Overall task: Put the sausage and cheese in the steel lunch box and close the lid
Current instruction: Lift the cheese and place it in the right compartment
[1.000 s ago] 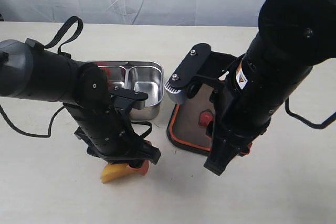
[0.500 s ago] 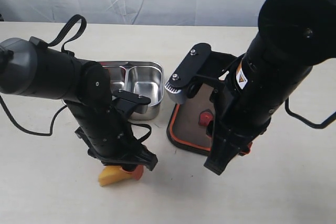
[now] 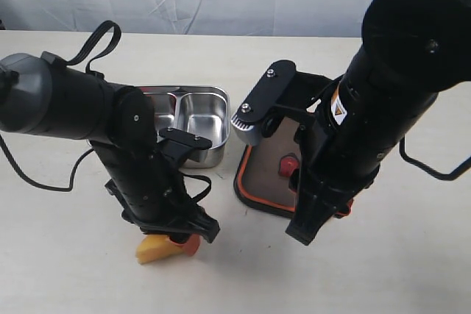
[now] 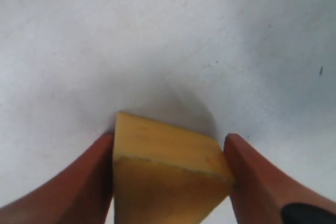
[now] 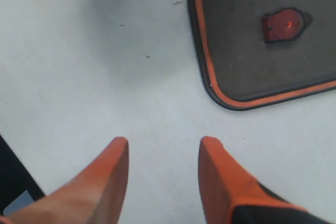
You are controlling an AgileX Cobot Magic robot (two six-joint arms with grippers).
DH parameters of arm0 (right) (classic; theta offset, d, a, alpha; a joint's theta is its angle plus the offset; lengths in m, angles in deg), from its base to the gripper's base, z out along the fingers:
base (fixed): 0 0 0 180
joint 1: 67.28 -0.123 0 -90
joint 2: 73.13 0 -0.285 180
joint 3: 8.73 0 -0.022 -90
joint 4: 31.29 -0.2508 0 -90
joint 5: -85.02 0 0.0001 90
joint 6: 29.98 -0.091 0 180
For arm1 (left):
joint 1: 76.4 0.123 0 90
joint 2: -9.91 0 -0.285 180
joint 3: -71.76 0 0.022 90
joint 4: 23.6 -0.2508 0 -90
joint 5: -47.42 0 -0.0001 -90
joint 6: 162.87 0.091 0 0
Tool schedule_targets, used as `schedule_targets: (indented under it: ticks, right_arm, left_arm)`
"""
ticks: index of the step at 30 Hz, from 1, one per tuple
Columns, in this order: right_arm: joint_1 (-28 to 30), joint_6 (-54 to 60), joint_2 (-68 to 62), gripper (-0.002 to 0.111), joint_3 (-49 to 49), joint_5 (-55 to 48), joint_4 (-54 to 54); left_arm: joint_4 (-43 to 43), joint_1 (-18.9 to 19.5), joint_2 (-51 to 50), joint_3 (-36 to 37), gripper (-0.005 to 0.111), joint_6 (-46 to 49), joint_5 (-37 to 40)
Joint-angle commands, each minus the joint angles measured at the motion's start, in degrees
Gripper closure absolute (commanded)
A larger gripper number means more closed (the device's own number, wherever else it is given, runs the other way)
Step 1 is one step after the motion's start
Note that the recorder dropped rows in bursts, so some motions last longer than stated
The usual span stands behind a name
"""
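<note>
Left wrist view | left hand (image 4: 169, 139) gripped cheese (image 4: 165, 179) on surface (image 4: 157, 35); needed firm, level lift | right hand (image 5: 165, 142) gaped empty

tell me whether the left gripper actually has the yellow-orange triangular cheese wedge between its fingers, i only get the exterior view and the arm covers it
Observer: Yes. In the left wrist view the yellow-orange triangular cheese wedge sits between the left gripper's orange fingers, one against each side of it.
Operator: ok and is the right gripper holding anything, can't see its tips either
Observer: No. The right wrist view shows the right gripper open, with only bare white table between its fingers. The dark translucent lid with the orange rim lies beyond them, untouched.
</note>
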Motion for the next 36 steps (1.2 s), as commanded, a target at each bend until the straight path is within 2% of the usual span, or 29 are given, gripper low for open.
schedule_targets:
  ticks: [1, 21, 32, 36]
  right_arm:
    - [-0.19, 0.01, 0.55, 0.066, 0.28, 0.28, 0.36]
    - [-0.19, 0.01, 0.55, 0.066, 0.28, 0.17, 0.61]
    - [-0.19, 0.01, 0.55, 0.066, 0.28, 0.27, 0.61]
    - [-0.19, 0.01, 0.55, 0.066, 0.28, 0.27, 0.71]
  left_arm:
    - [-1.35, -0.17, 0.32, 1.12, 0.107, -0.40, 3.15]
    - [-3.62, -0.17, 4.13, -1.52, 0.107, -0.53, 3.30]
    - [-8.36, -0.17, 7.29, -8.55, 0.107, -0.63, 7.06]
    - [-13.06, -0.17, 7.47, -11.85, 0.107, -2.53, 7.87]
